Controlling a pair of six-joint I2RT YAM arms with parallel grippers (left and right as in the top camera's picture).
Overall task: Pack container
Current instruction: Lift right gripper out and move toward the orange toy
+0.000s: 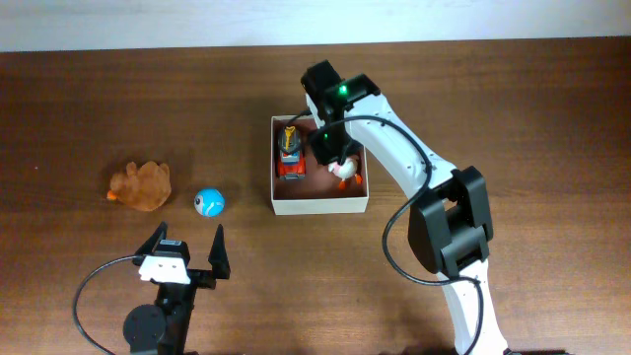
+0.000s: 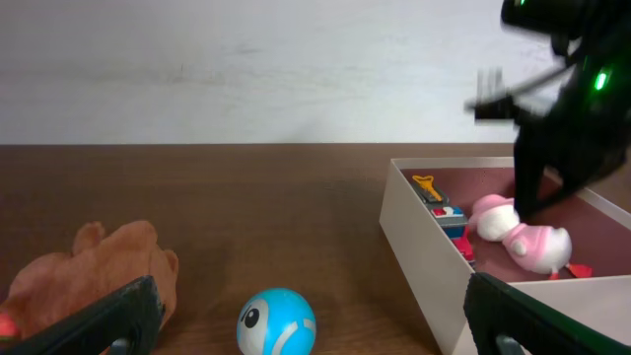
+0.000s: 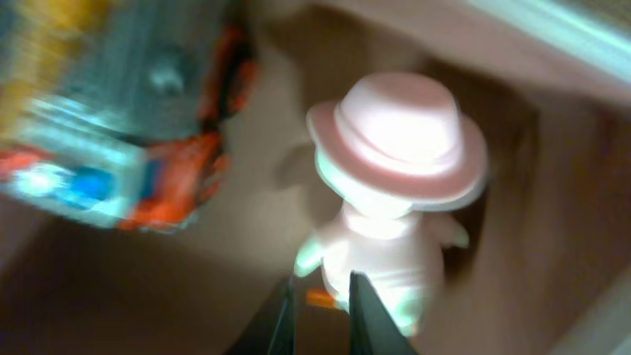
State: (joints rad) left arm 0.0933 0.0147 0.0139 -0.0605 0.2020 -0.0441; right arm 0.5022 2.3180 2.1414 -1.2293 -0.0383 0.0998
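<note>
Container: the square, shallow, open-topped cardboard container [image 1: 317,199], cream-white outside and pinkish-brown inside, is sitting on the dark brown wooden bench [image 1: 513,99] just right of centre in the overhead frame.

Inside it: a red-and-grey toy truck [image 1: 290,155] is lying along the wall on the frame's left. A white plastic figure [image 3: 394,187] in a pink hat is lying beside it. This is leaving bare floor along the lower edge for more toys.

Right end effector [image 3: 320,296]: I am reaching down into the container, right over the figure. My fingers [image 3: 373,318] are sitting close together with something orange between them. The wrist view is blurring, so I cannot tell whether I am pinching the toy or letting go.

Left end effector [image 1: 187,247]: released, fingers spread wide, hovering at the lower left of the overhead frame. I judge I am keeping it clear of the other arm while facing the loose toys.

Waiting: a fuzzy brown plush toy [image 1: 141,184] and a small blue ball [image 1: 209,202] with a white eye mark are lying near each other on the bench. Both are left of the container and apart from it.

Step, as I judge: I am placing the figure, with two toys remaining.

Risk: the ball is likely to roll when nudged.
</note>
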